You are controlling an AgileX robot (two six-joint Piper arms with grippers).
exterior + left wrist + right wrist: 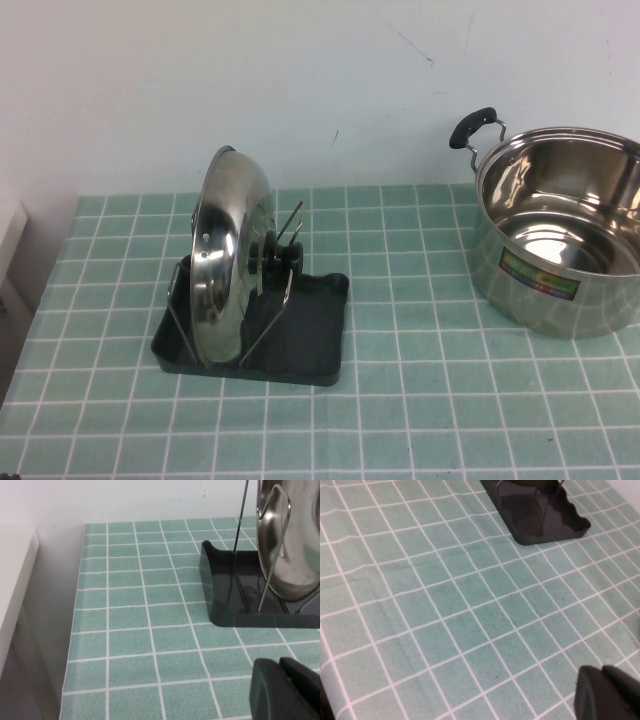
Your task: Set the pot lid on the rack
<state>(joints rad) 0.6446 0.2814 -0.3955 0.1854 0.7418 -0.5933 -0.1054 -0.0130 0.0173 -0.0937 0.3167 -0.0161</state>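
The shiny steel pot lid stands on edge in the dark grey rack, held between its wire holders, with its black knob facing right. The left wrist view shows the lid's rim and the rack's corner. My left gripper is shut and empty, hovering over the tiles near the rack's corner. My right gripper is shut and empty above bare tiles, away from the rack. Neither gripper shows in the high view.
The steel pot with black handles and a coloured label stands at the table's right. A white wall runs behind. The green tiled cloth ends at the left edge, beside a white ledge.
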